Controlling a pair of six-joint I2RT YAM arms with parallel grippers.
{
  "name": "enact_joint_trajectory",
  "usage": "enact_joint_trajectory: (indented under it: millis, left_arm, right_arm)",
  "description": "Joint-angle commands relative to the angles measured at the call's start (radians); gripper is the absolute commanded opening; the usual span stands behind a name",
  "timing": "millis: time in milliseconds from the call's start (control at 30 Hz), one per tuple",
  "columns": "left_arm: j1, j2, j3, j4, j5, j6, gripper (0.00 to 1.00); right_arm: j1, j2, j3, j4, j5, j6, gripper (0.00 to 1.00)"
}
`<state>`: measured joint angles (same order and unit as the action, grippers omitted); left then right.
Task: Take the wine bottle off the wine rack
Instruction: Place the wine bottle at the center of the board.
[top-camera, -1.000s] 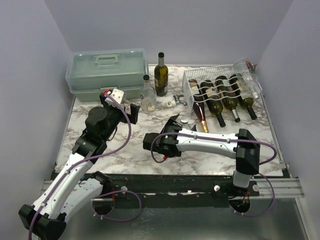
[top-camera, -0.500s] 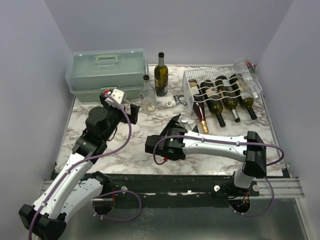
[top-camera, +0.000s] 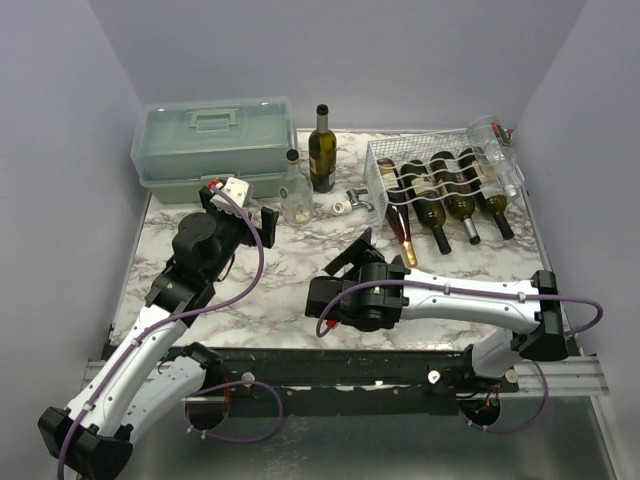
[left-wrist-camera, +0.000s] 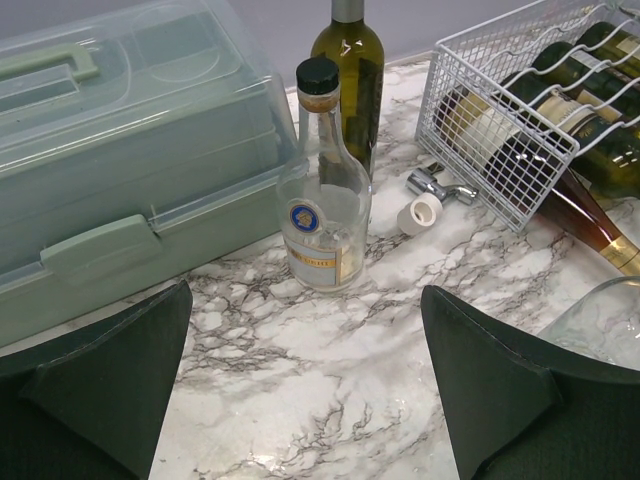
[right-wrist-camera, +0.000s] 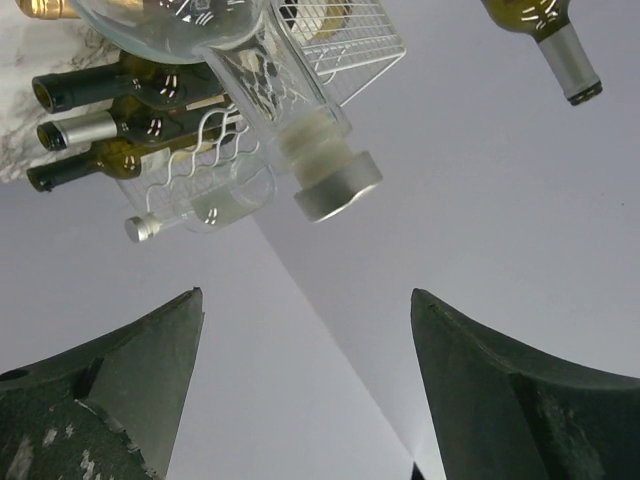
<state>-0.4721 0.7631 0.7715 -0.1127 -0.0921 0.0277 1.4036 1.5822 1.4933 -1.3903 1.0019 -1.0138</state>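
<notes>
While the right arm is stretched out well above the marble table (top-camera: 300, 250), the right gripper (right-wrist-camera: 305, 295) is released, jaws apart, nothing between them. A clear silver-capped bottle (right-wrist-camera: 300, 130) sits just ahead of its fingers (right-wrist-camera: 150, 360), not gripped. The white wire wine rack (top-camera: 378, 175) stands back right on the table. Four wine bottles (top-camera: 445, 205) lie in its wavy cradles, necks toward the near edge. The leftmost, a pinkish gold-capped bottle (top-camera: 402, 228), pokes out of the rack front. One more clear bottle (top-camera: 497, 155) rests on top at the rack's right end. The left gripper (left-wrist-camera: 305, 295) is released too, jaws wide and empty, facing a small clear black-capped bottle (left-wrist-camera: 322, 210). That one stands upright just in front of a green wine bottle (left-wrist-camera: 350, 60), beside the pale green toolbox (left-wrist-camera: 120, 150). A white ring (left-wrist-camera: 425, 213) and a metal tap (left-wrist-camera: 440, 185) lie by the rack's left wall.
</notes>
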Motion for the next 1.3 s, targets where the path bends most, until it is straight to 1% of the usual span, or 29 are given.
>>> enact_joint_trajectory:
  millis: [0, 133, 233, 400, 500, 600, 833, 933, 1000, 1067, 1167, 1267]
  left_arm:
    - [0.007, 0.001, -0.012, 0.018, -0.015, 0.012, 0.99]
    - [0.006, 0.005, -0.012, 0.018, -0.017, 0.014, 0.99]
    - [0.006, 0.009, -0.012, 0.018, -0.02, 0.015, 0.99]
    - [0.006, 0.013, -0.012, 0.018, -0.024, 0.018, 0.99]
    - [0.006, 0.013, -0.014, 0.018, -0.024, 0.02, 0.99]
    - [0.006, 0.012, -0.014, 0.018, -0.026, 0.02, 0.99]
    - [0.006, 0.01, -0.012, 0.018, -0.021, 0.018, 0.99]
    - [0.006, 0.01, -0.014, 0.018, -0.021, 0.018, 0.99]
    - [0.007, 0.011, -0.014, 0.018, -0.023, 0.017, 0.99]
    - [0.006, 0.016, -0.014, 0.018, -0.02, 0.014, 0.99]
    - [0.006, 0.023, -0.014, 0.018, -0.014, 0.009, 0.99]
    - [0.007, 0.029, -0.015, 0.018, -0.009, 0.006, 0.99]
  right_arm:
    - [0.016, -0.039, 0.028, -0.032, -0.034, 0.103, 0.86]
    - [0.018, -0.08, 0.01, -0.03, -0.036, 0.12, 0.89]
    - [0.018, -0.095, 0.042, -0.029, -0.053, 0.153, 0.95]
    - [0.018, -0.114, 0.074, -0.029, -0.074, 0.187, 0.99]
    - [0.016, -0.128, 0.061, -0.024, -0.083, 0.212, 1.0]
    - [0.006, -0.136, 0.095, -0.02, -0.096, 0.235, 1.0]
    - [-0.121, -0.115, 0.284, -0.012, -0.171, 0.293, 1.0]
    - [-0.215, -0.084, 0.404, -0.021, -0.261, 0.344, 0.99]
    - [-0.277, -0.061, 0.53, -0.027, -0.343, 0.388, 0.99]
    - [-0.328, -0.052, 0.618, -0.027, -0.405, 0.424, 1.0]
    - [-0.409, -0.062, 0.673, -0.016, -0.478, 0.471, 0.99]
    - [-0.49, -0.09, 0.673, 0.003, -0.556, 0.509, 1.0]
